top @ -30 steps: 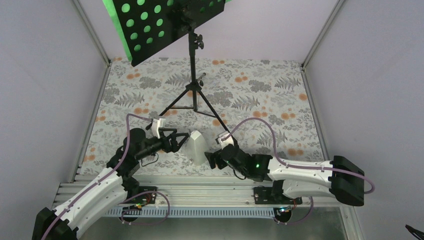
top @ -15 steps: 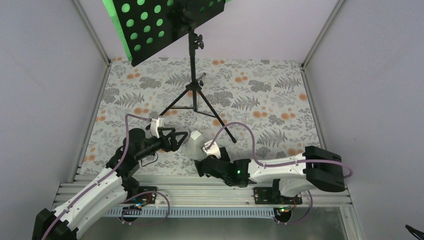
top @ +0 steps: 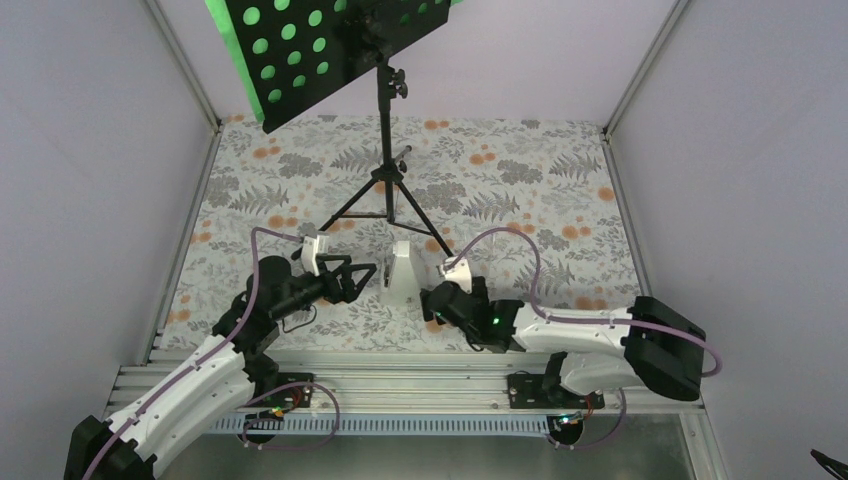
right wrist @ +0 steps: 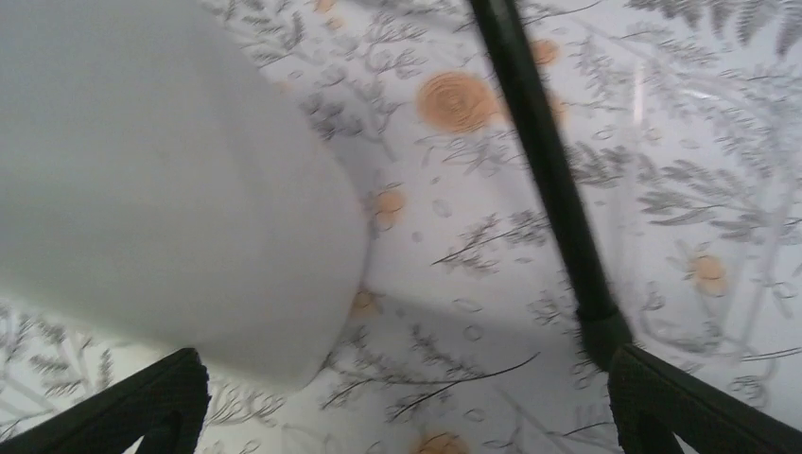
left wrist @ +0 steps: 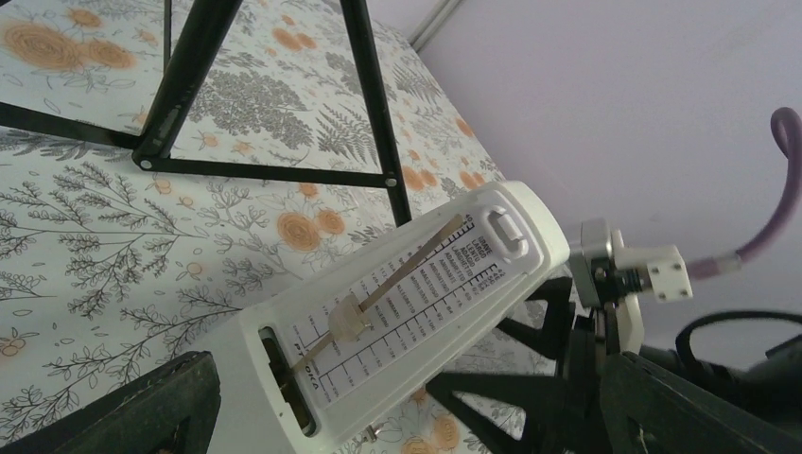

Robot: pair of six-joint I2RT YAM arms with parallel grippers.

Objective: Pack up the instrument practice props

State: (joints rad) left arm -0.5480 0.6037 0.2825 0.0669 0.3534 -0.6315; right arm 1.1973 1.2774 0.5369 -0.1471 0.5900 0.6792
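L gripper (top: 364, 276) is gaping wide, empty; small white pyramid-shaped plastic metronome (top: 400, 272) is sitting at its 3 o'clock. Black tripod music stand w/ round-holed metal desk (top: 385, 150) is standing at metronome's 12. R gripper (top: 430, 303), at metronome's 4, is gaping wide too.

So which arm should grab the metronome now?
Probably right. The left fingers, open, face the metronome, centred between them in the left wrist view, but they stay still, higher up. The right fingers are low by its side, and on the move.
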